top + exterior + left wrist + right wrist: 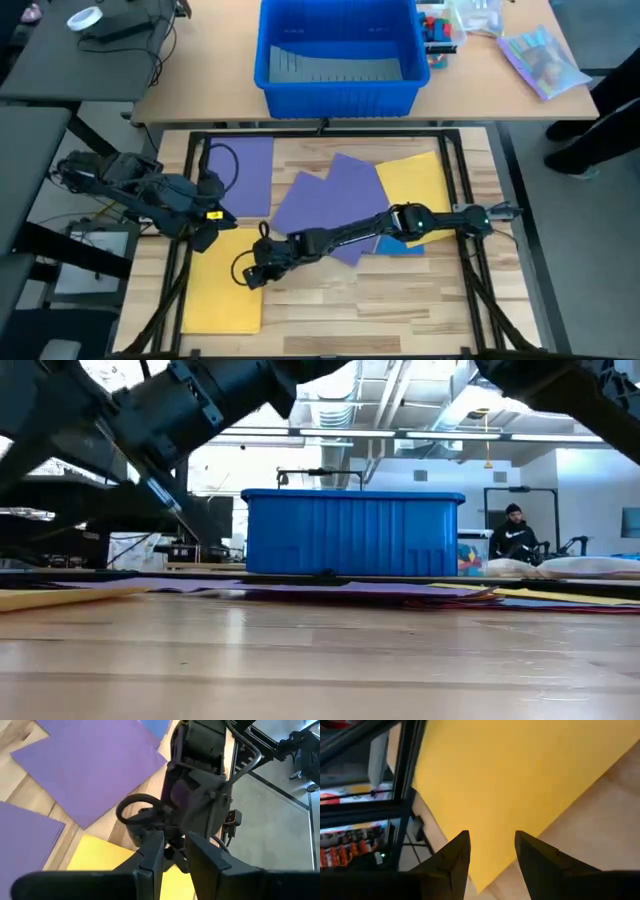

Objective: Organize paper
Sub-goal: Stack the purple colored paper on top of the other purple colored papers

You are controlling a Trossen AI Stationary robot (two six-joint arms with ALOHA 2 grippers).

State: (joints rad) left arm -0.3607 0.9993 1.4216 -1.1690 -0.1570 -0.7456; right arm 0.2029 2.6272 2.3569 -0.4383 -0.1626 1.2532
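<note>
- Papers are scattered on the desk (pixel 330 305): a purple sheet (pixel 240 172) upper left in the high view, overlapping purple sheets (pixel 330 195) at centre, a yellow sheet (pixel 415 185) centre right with a blue sheet (pixel 405 246) peeking under it, and a second yellow sheet (pixel 225 285) lower left.
- I have the right gripper (pixel 252 272) reaching across to the lower-left yellow sheet's edge, fingers narrowly apart, holding nothing.
- Left gripper (pixel 205 238) sits just beside that sheet's top edge, fingers narrowly apart, empty.
- I judge this an approach step; next I need to pinch the yellow edge and drag it toward the pile.
</note>
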